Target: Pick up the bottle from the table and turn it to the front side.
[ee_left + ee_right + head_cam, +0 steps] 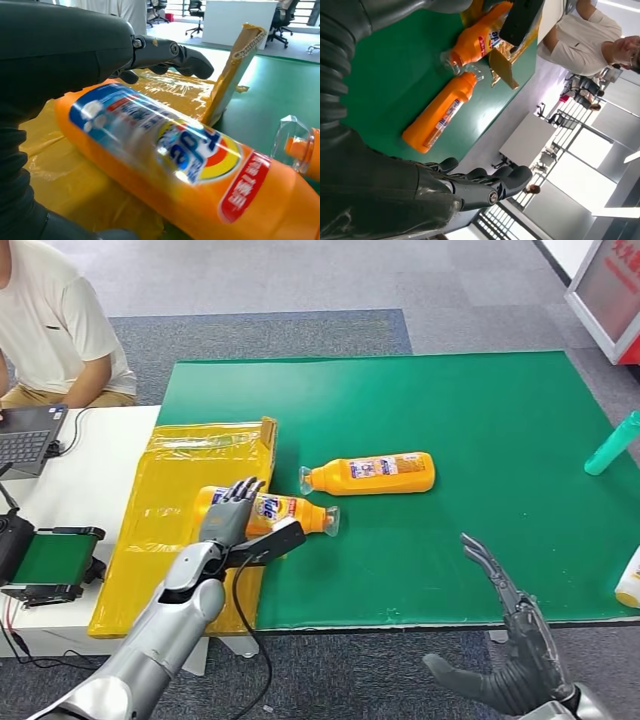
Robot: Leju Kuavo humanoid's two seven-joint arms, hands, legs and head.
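The left robot hand lies over the nearer orange bottle, fingers spread above its label, not visibly gripping it; that bottle lies on its side near the tabletop's left edge, partly on yellow-taped cardboard. A second orange bottle lies just beyond. The right robot hand hangs open and empty off the front edge.

Two orange bottles, one teal bottle, one laptop, one person
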